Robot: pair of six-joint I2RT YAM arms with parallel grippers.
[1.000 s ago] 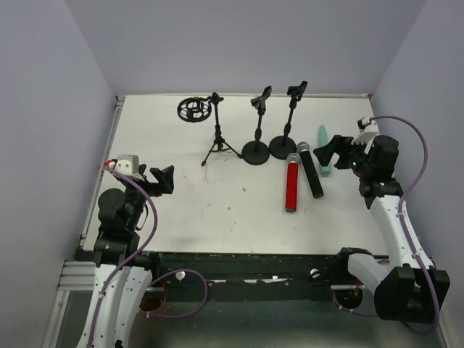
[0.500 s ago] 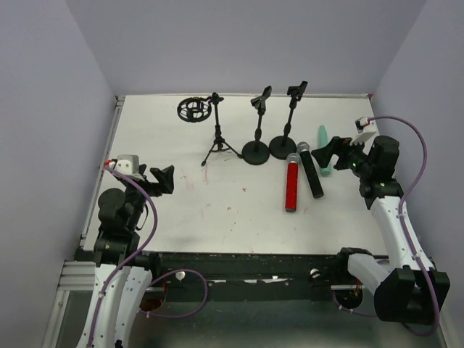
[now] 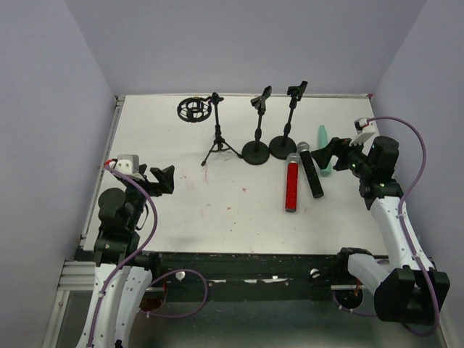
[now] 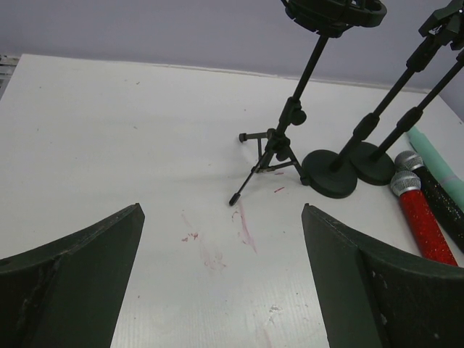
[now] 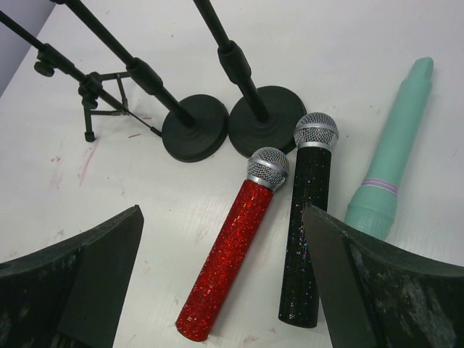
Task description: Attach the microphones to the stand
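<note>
Three microphones lie side by side on the white table right of centre: a red one (image 3: 291,185), a black one (image 3: 312,175) and a mint-green one (image 3: 323,152). In the right wrist view the red (image 5: 230,264) and the black lie flat, heads toward the stands, and the mint-green lies flat, head toward the front. Two round-base stands (image 3: 256,151) (image 3: 283,147) and a tripod stand (image 3: 218,138) with a ring mount (image 3: 193,109) stand behind them. My right gripper (image 3: 330,155) is open and empty, above the microphones. My left gripper (image 3: 161,180) is open and empty at the left.
The table's right edge (image 3: 377,167) runs close beside my right arm. Purple walls close in the back and both sides. The left wrist view shows the tripod stand (image 4: 279,145), both round bases (image 4: 330,174) and faint red marks on the table (image 4: 246,228).
My right gripper has barely moved. The microphones, stands and left arm have not moved.
</note>
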